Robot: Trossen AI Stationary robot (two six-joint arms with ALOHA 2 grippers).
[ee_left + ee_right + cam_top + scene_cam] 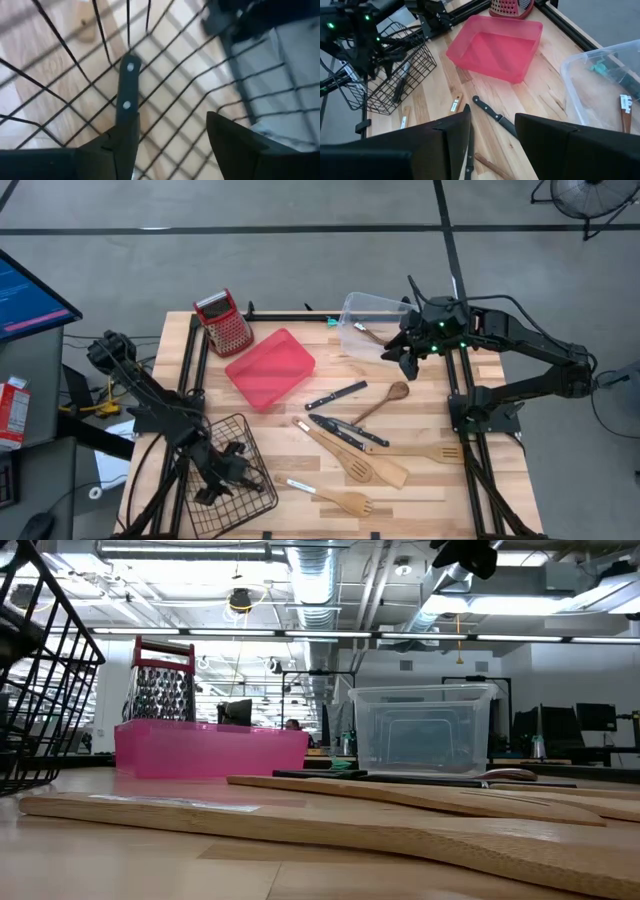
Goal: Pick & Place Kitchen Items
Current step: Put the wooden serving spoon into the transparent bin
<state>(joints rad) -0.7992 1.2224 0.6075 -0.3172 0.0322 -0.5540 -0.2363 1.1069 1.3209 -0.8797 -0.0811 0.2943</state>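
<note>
My left gripper (222, 470) is open inside the black wire basket (232, 480) at the table's near left. A black-handled knife (127, 90) lies in the basket and runs up to one finger. My right gripper (405, 358) is open and empty, raised beside the clear plastic bin (372, 320) at the far right. On the table between the arms lie two black-handled knives (336, 395) (348, 431), a wooden spoon (384, 401), wooden spatulas (352, 457) (428, 452) and a slotted turner (345, 501). My left gripper (170, 120) has its fingers partway apart. The knife's handle (125, 107) passes behind one finger (117, 145), and I cannot tell whether the two touch. The knife rests on the basket's wires.
A red tray (270, 367) and a red-topped grater (222, 320) stand at the far left. The clear bin holds a wooden utensil (623, 107), and a teal item (600, 67) lies beside it. Black frame rails (455, 395) run along the table's sides.
</note>
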